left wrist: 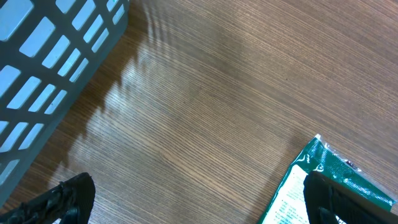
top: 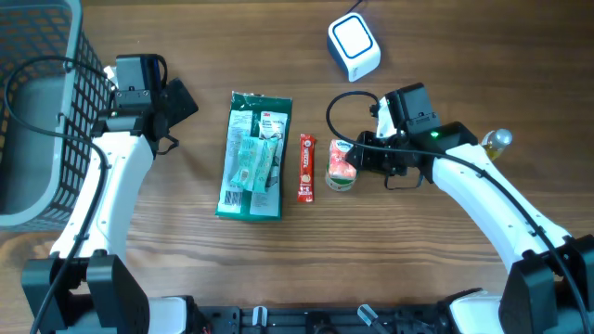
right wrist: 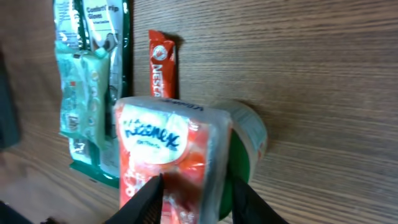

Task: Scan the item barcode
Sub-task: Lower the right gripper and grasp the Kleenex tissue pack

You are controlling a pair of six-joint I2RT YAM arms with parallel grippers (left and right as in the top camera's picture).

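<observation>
Basket (top: 58,93) left — right tool (right wrist: 198,198) reaches for tissue pack (right wrist: 166,142).

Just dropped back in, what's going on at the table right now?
The right gripper is reaching for the Kleenex tissue pack, right by a green-rimmed tub. The white scanner sits further back on the table, and the pack has not yet been brought to it. The left gripper hangs open over bare wood between the basket and the green packet. A red Nescafe stick lies between that packet and the tissue pack.
</observation>
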